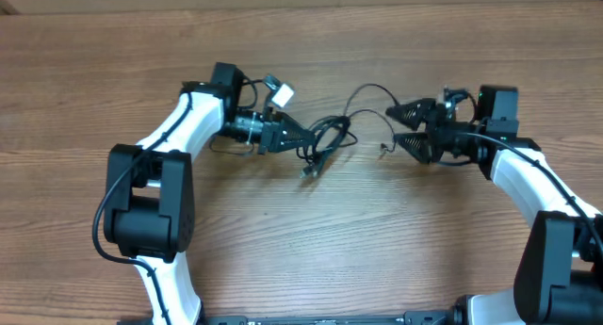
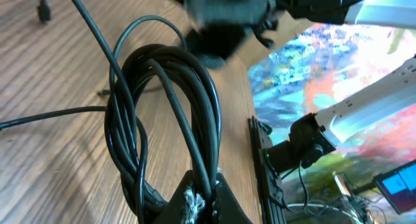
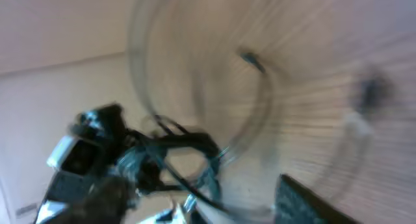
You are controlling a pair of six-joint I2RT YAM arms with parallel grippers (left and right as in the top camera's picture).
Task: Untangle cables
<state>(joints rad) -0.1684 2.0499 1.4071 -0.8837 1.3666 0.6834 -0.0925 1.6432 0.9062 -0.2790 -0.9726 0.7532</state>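
Coiled cables [image 2: 127, 136] sit clamped in the jaws of my left gripper [image 1: 297, 137], toward the desk's [image 1: 301, 250] far edge; their long axis points past the far side of my right gripper [image 1: 403, 127], jaws spread empty, nearer the loose loop [image 1: 367, 91].

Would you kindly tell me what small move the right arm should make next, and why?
Probably ease the right gripper onto the loose loop and close. The left gripper is clamped on the coiled cables, while the right jaws stand open beside that loop, so gripping it would allow pulling it free.
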